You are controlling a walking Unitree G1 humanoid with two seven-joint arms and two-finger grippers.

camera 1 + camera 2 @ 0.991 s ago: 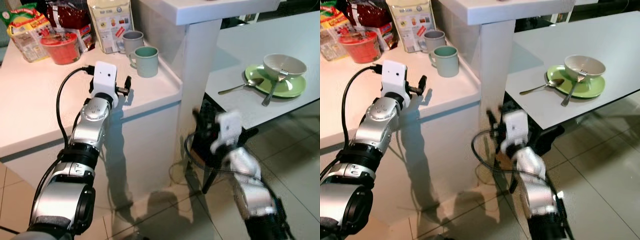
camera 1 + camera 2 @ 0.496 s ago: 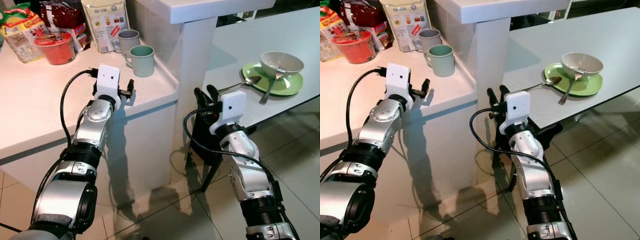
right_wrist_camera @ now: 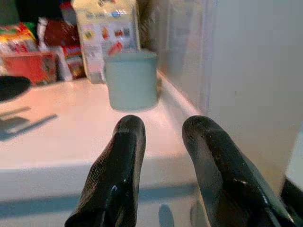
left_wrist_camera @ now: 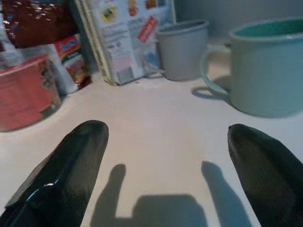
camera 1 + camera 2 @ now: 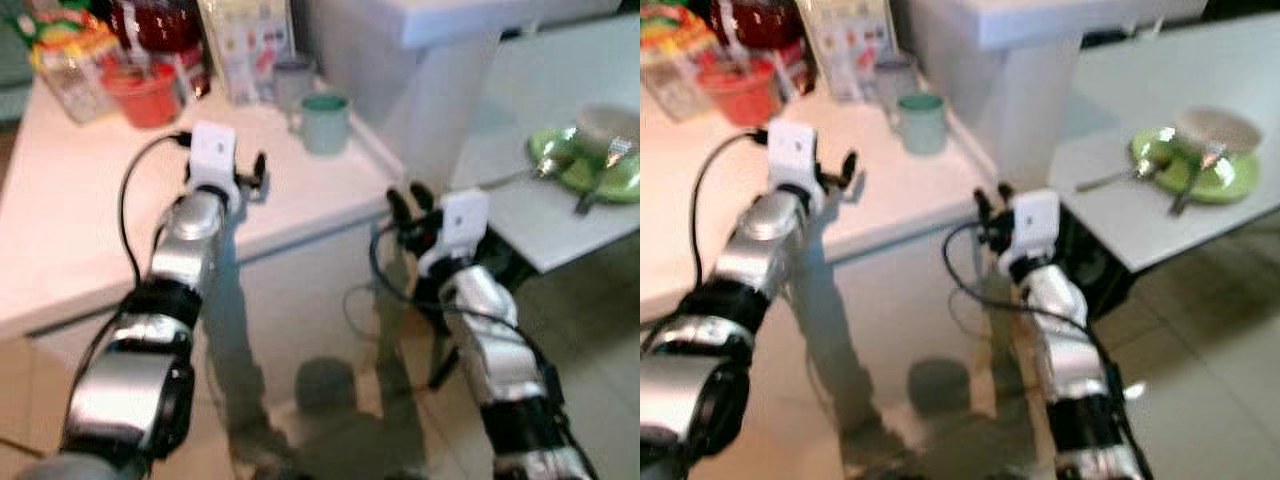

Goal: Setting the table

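Left gripper (image 4: pixel 165 156) hovers wide open and empty over the counter (image 5: pixel 70 200), green mug (image 4: pixel 267 66) at one o'clock, while the right gripper (image 3: pixel 163 142), slightly parted and empty, has risen to counter-edge height.

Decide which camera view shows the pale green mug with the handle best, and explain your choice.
The left wrist view: the pale green mug with the handle is close, sharp, its handle clear. The right wrist view shows it whole but softer, handle hidden. Both eye views show it small and blurred on the white counter.
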